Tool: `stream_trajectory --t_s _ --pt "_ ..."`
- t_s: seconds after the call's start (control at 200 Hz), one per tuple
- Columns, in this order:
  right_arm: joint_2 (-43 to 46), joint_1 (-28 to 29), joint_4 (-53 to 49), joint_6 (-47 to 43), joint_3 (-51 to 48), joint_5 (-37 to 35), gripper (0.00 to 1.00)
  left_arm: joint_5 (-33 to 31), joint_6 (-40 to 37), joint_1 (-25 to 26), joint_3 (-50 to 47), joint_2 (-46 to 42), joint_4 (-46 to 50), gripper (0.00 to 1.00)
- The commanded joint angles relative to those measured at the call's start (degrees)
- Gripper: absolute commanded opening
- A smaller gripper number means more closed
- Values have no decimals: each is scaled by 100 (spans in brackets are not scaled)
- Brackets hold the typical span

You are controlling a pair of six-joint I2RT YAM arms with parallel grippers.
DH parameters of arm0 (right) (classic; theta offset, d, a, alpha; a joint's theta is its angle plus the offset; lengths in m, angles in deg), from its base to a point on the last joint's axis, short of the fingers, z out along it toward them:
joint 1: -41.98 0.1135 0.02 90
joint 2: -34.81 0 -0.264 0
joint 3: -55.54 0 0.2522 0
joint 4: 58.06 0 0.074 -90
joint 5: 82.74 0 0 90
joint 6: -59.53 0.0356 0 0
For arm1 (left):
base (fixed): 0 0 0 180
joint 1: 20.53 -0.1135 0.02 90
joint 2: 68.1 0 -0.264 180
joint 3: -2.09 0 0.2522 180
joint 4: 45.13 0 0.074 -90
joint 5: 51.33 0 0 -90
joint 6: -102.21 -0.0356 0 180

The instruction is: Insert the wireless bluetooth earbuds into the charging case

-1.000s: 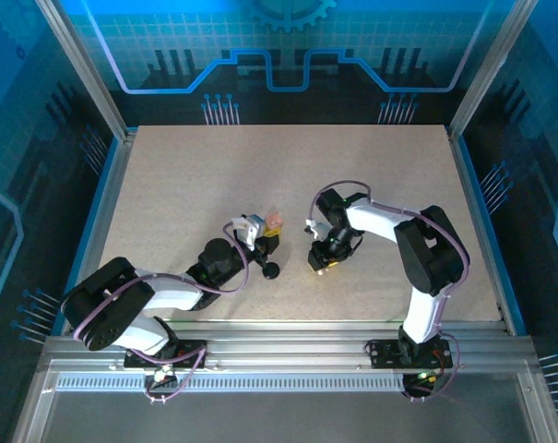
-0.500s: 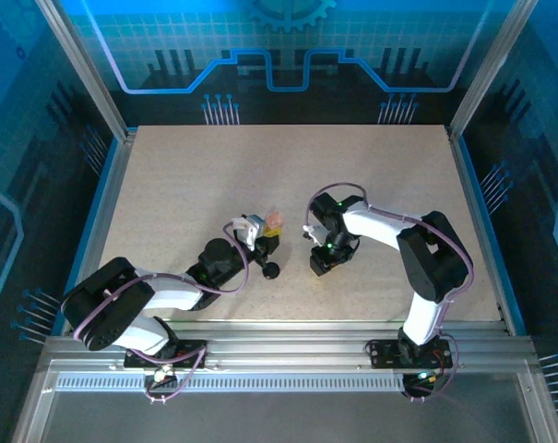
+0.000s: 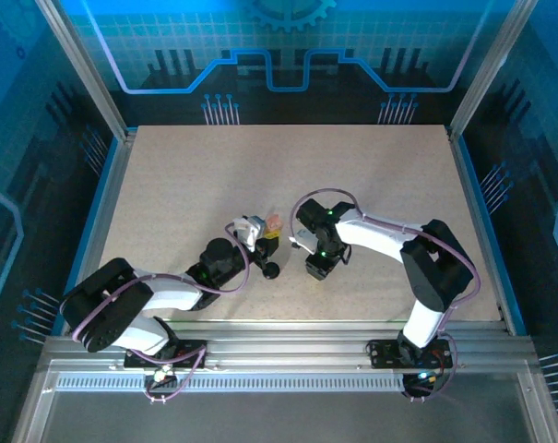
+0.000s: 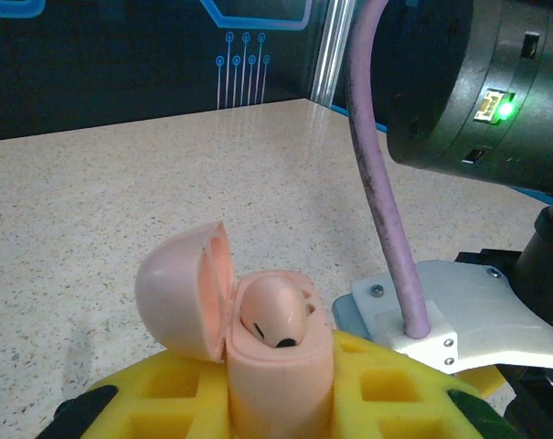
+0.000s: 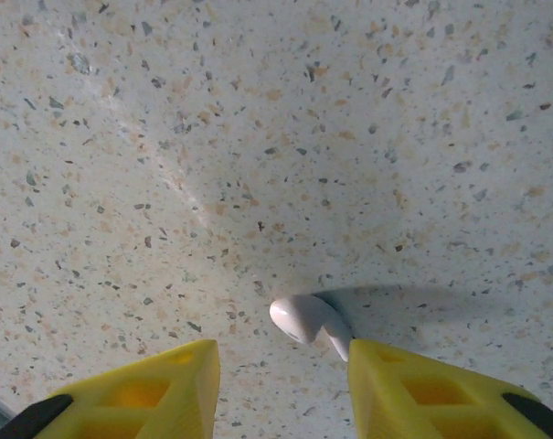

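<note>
1. The left gripper (image 4: pixel 281 395) is closed on the case (image 4: pixel 281 370). Its yellow fingers (image 4: pixel 171 402) press the lower body from both sides, and the case stands upright between them.
2. The lid (image 4: pixel 180 293) is hinged open and tilted back to the left in the left wrist view.
3. A pink earbud (image 4: pixel 274 315) sits in the case's well, rounded head up, with a dark spot at its lower edge.
4. From above, the case (image 3: pixel 275 221) is near the middle of the table (image 3: pixel 195 175), at the tip of the left gripper (image 3: pixel 263 238). A small black disc (image 3: pixel 271 270) lies on the table just on the near side of it.
5. The right gripper (image 5: pixel 281 366) points down at the table, jaws partly apart and holding nothing.
6. A white earbud (image 5: pixel 303 320) lies on the table between that gripper's fingertips, close to the finger (image 5: pixel 422 384) on the right of the wrist view. Its stem runs to that tip and appears to touch it, though the contact is hard to confirm.
7. From above, the right gripper (image 3: pixel 314 268) is just beside the case, on its right.
</note>
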Motion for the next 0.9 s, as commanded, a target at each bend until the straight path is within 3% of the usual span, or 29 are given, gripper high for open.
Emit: stream_trajectory --t_s 0.0,0.895 --pt "-143 37 -158 -251 245 -209 42 -46 -92 -47 99 -138 14 22" --pt "-896 -56 -319 -234 446 -285 32 -275 -144 -61 46 -472 429 23"
